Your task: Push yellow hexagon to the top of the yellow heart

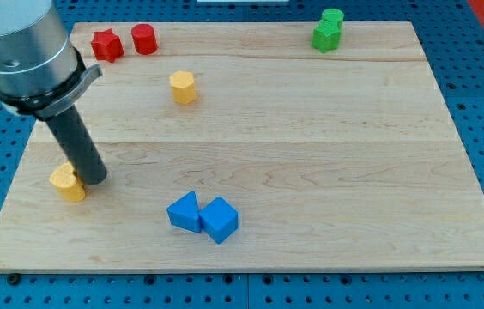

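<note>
Yellow is the colour of both blocks in the task. The yellow hexagon [183, 87] sits in the upper left part of the wooden surface [311, 154], a short way in from the top edge and well apart from everything else. The yellow heart [68, 182] lies near the left edge, in the lower half of the board, so the hexagon stands well up and to the view's right of it, with bare wood between them.

The tool is a plain dark rod with nothing to open or close. My tip [93, 180] rests just beside the heart, on its right side as the view shows it, apparently touching or nearly touching it; the exact contact cannot be made out. The rod slants up toward the view's top left into a wide grey cylinder that fills the top left corner of the view.

Two red blocks are in the top left corner of the surface: a red star [106, 45] and, just beside it on the view's right, a red cylinder [144, 39]. Near the bottom edge, left of centre, a blue triangle [184, 211] and a blue cube [220, 219] touch each other. At the top edge, toward the right corner, two green blocks [329, 30] are pressed together; their shapes are hard to tell.
</note>
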`<action>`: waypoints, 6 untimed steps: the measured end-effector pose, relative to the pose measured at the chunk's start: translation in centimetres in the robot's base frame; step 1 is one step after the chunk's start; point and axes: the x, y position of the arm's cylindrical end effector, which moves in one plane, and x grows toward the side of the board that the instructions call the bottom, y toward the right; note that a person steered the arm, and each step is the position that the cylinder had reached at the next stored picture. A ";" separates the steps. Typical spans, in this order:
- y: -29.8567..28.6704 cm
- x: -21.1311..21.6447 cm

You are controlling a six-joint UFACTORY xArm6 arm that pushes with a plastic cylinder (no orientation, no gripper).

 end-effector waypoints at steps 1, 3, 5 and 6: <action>3.5 -3.3; 10.5 -11.6; 13.1 -16.6; 11.2 -14.5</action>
